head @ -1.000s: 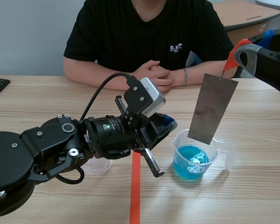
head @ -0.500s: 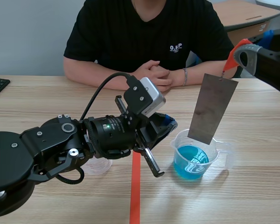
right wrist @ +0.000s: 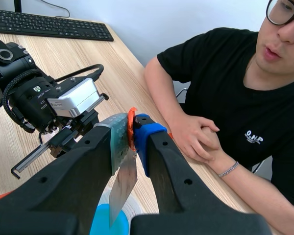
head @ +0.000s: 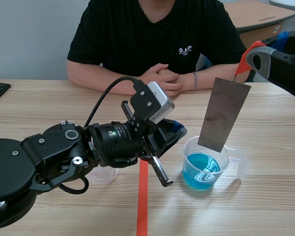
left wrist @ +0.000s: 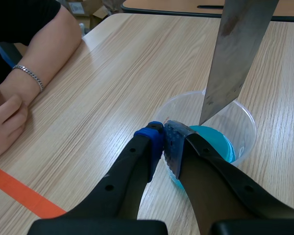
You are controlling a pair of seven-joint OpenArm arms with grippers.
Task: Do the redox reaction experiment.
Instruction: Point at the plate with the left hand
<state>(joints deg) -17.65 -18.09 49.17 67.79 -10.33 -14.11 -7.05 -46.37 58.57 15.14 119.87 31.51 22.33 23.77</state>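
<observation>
Nothing moved save a ripple in the blue solution (head: 201, 173) — right gripper (right wrist: 131, 126) pinching the metal plate (head: 223, 114) by its orange-red tab (head: 249, 53), lower edge at the mouth of the beaker (head: 234, 166), left gripper (left wrist: 165, 139) shut and empty beside it, not touching — immersion pending, I judge; I need a slow, straight descent.

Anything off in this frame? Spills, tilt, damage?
No spill visible. The metal plate hangs tilted from the right gripper, lower end over the beaker, apparently not yet in the blue liquid. Its face shows dark blotches; nothing else stands out.
</observation>
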